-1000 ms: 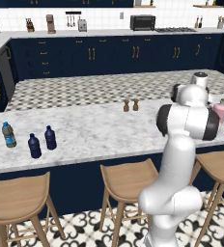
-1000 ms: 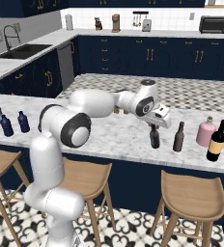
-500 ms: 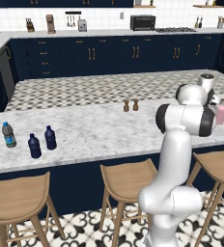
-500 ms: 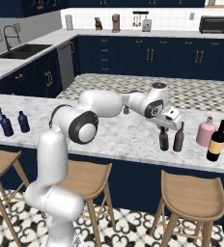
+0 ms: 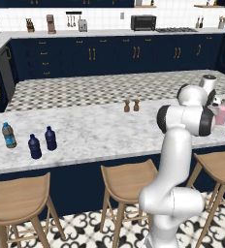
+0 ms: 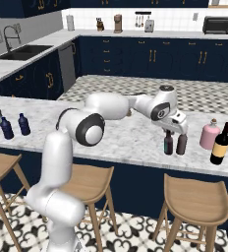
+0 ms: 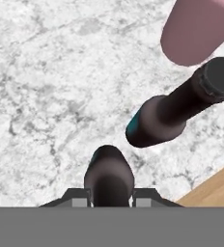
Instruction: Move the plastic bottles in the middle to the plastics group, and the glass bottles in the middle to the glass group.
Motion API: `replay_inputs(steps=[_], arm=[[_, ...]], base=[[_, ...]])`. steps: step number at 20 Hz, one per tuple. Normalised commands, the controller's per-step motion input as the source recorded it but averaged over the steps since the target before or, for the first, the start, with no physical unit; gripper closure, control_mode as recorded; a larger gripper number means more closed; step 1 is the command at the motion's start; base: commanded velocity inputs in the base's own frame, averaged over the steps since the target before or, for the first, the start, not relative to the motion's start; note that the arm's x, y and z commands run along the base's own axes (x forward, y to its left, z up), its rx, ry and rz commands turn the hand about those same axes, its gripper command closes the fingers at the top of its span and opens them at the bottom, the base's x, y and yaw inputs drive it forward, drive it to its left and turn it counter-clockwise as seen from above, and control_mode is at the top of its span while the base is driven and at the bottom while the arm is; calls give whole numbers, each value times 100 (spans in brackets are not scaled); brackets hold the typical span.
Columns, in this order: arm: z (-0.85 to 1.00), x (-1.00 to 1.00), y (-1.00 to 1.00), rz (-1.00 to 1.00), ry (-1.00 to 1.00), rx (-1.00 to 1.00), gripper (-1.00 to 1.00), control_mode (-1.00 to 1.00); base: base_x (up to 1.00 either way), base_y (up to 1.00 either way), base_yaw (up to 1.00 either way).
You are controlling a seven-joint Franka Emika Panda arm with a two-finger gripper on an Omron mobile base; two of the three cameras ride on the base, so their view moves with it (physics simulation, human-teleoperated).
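My gripper (image 6: pixel 170 132) is shut on the neck of a dark brown glass bottle (image 6: pixel 168 143), seen from above between the fingers (image 7: pixel 108 174). Close on its right stands the other glass bottle (image 6: pixel 181 143), with a teal label (image 7: pixel 163 115). Further right is the glass group: the pink bottle (image 6: pixel 209 135) (image 7: pixel 196 29) and a dark bottle with a yellow label (image 6: pixel 220 144). At the counter's far left, two short navy plastic bottles (image 5: pixel 34 147) (image 5: pixel 50 138) stand beside the clear bottle with a blue label (image 5: pixel 8 135). In the left base view my arm hides the gripper.
Two small brown shakers (image 5: pixel 127 106) stand mid-counter near the patterned strip. Wooden stools (image 6: pixel 199 199) line the counter's front edge, close to the held bottle. A sink (image 6: pixel 25 49) and appliances sit on the far counters.
The gripper has carried the brown bottle to the right, up beside the teal-label bottle. Most of that travel came in the first half second. The other bottles have not moved.
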Motion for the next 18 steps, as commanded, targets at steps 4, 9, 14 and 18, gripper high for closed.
replay_inputs(steps=[4,9,14,18], arm=[[-29,13,-7,0,0,0,100,-100],[-35,0,0,0,0,0,100,-100],[-45,-15,0,0,0,-2,-100,-100],[-7,-7,0,0,0,-2,-100,-100]], base=[[0,0,0],[0,0,0],[0,0,0],[0,0,0]])
